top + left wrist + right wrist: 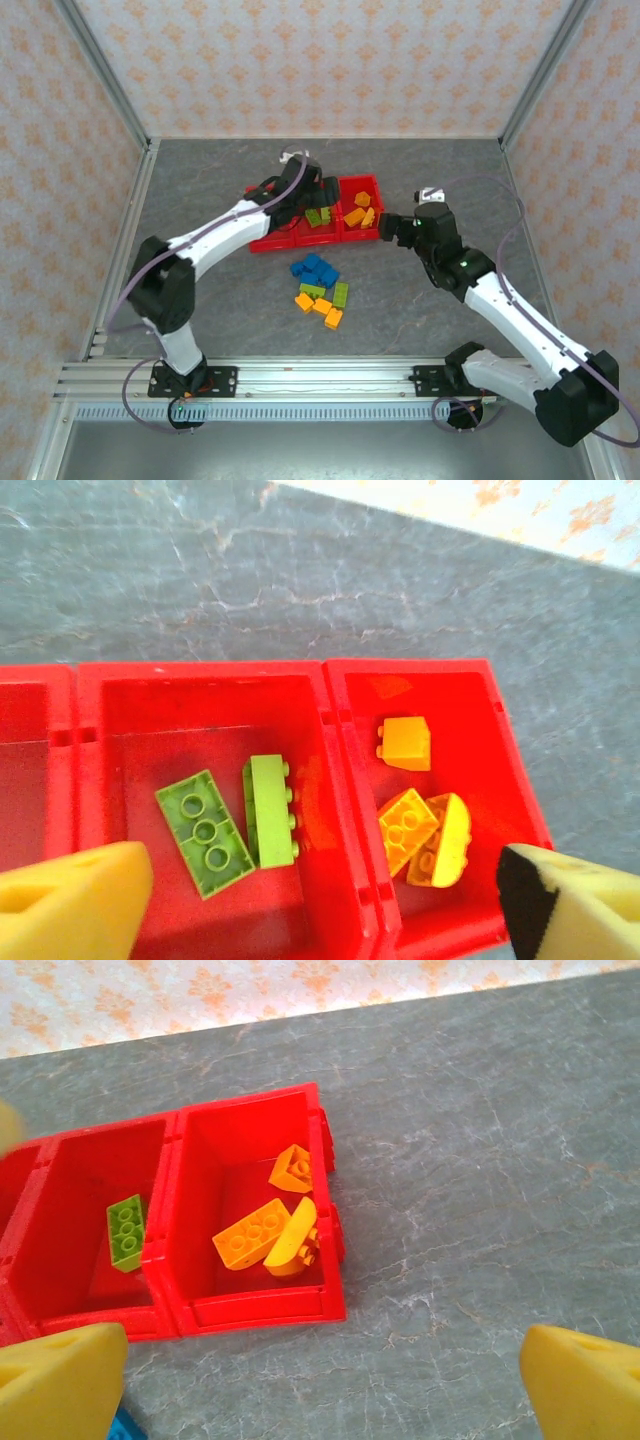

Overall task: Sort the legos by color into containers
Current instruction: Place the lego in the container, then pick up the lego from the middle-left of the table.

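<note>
Starting at the left: the left gripper [300, 195] hangs over the bright red plastic tray of three joined open-top bins [300, 243], jaws spread wide with nothing between the yellow foam fingertips [70, 910].

Its wrist camera looks down at a slant into the tray. The left bin [30, 710] peeks in at the edge. The middle bin [190, 695] holds two lime-green studded bricks, one flat with its hollow underside up [205, 832], one tipped on its side [270, 810] and touching it. The right bin [470, 750] holds three orange-yellow bricks, two of them [407, 825] leaning together and one [405, 743] apart behind them.

Further right, the right gripper [392, 228] sits just beside the tray's right end, jaws fully apart and empty too.

What matters next, I'd say, is the loose pile of bricks [320, 290] on the grey stone-pattern table [190, 180]. It lies on the near side of the tray, towards the arm bases, so either gripper must pull back to reach it. Neither looks clearly nearer.

The blue bricks [315, 270] lie closest to the tray. One long green brick [340, 293] points its long axis at the tray.

The overhead view lays out that pile (its left arm covers the tray's left end). The right wrist camera gives a clean look at the right bin, plus a sliver of blue [125, 1428] at its lower left.
</note>
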You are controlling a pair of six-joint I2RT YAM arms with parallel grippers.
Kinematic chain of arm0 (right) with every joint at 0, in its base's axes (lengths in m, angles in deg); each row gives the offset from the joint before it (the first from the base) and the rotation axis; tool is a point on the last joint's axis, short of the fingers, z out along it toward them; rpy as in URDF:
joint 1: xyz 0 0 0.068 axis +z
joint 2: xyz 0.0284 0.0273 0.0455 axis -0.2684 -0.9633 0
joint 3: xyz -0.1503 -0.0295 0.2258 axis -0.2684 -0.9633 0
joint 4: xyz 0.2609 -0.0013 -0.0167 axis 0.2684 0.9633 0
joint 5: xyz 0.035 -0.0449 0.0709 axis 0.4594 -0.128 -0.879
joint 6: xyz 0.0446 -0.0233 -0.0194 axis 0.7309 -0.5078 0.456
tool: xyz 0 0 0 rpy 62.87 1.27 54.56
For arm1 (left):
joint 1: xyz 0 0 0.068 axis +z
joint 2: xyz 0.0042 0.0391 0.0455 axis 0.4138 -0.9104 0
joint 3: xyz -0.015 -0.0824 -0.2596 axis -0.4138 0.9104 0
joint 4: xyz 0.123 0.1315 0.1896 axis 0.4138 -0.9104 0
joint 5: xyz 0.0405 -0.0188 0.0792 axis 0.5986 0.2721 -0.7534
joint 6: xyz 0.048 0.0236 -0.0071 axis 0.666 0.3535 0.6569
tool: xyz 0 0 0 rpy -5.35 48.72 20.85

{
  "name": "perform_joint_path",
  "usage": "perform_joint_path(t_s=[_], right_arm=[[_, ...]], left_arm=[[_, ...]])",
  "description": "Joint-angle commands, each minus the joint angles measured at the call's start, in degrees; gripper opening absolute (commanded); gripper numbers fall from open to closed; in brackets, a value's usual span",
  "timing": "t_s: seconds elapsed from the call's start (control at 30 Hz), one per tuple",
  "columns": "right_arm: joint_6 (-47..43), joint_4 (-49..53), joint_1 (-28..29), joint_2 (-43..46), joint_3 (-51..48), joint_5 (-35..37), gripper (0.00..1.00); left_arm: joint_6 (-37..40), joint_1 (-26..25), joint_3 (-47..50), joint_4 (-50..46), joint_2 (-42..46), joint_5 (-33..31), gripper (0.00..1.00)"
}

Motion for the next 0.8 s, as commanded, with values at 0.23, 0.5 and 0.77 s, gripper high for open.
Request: perform_joint_path(t_s=[0.23,0.5,0.77], right_arm=[[10.0,-0.1,-6.8,-2.9,3.9,5.3,1.0],[13.8,-0.8,-9.2,-2.1,3.3,9.0,1.0],[14.9,-1.4,-9.3,0.2,1.9,9.4,1.0]], left_arm=[[-5.8,-15.3,12.9,-5.9,6.6,-3.3,0.88],[-11.0,-26.9,9.3,-12.0,2.5,-10.5,0.81],[-13.1,-29.4,7.7,-13.4,-4.1,-6.0,0.72]])
